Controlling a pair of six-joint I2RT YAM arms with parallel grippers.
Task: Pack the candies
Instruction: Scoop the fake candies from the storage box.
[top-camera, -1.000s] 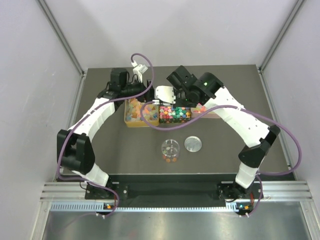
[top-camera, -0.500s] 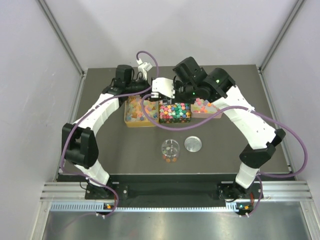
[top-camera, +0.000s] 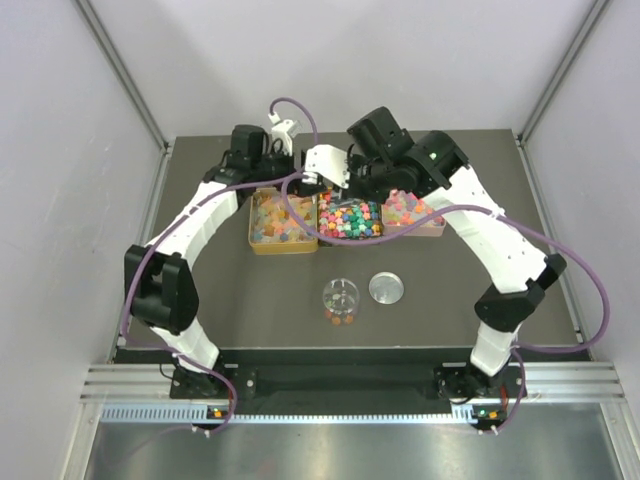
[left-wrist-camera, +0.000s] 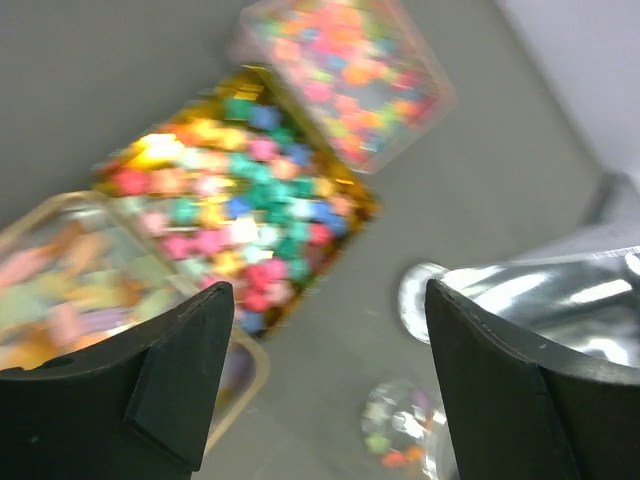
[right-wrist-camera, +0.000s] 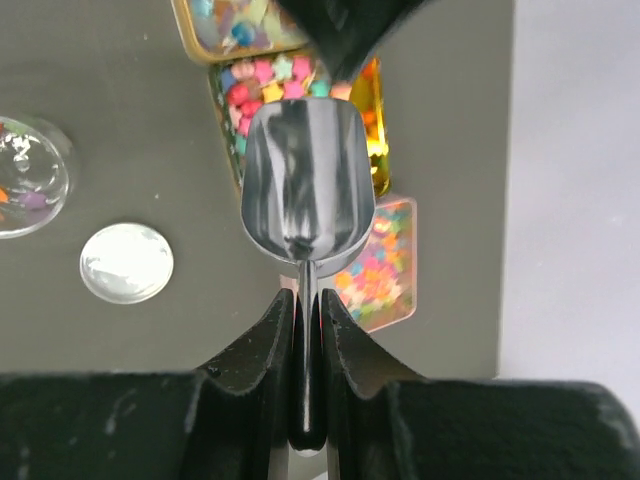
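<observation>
The candies fill three trays: a gold-rimmed tray (top-camera: 280, 226), a dark middle tray (top-camera: 350, 220) and a pink tray (top-camera: 412, 212). In the left wrist view the candies (left-wrist-camera: 235, 205) show blurred below my fingers. A few candies lie in the small clear jar (top-camera: 340, 299). My right gripper (top-camera: 354, 178) is shut on the thin handle of a metal scoop (right-wrist-camera: 307, 195), whose bowl looks empty and hangs over the far end of the middle tray. My left gripper (left-wrist-camera: 328, 300) is open and holds nothing. It hovers above the trays, right at the scoop's mouth (left-wrist-camera: 560, 300).
The round silver lid (top-camera: 387, 288) lies on the dark table beside the jar, nearer the arms than the trays. The lid (right-wrist-camera: 126, 262) also shows left of the scoop in the right wrist view. Purple cables loop over the trays. Grey walls enclose the table.
The scoop has risen and drifted toward the far edge with the right gripper. The left wrist has followed to the back, uncovering the left tray, and its jaws have widened slightly.
</observation>
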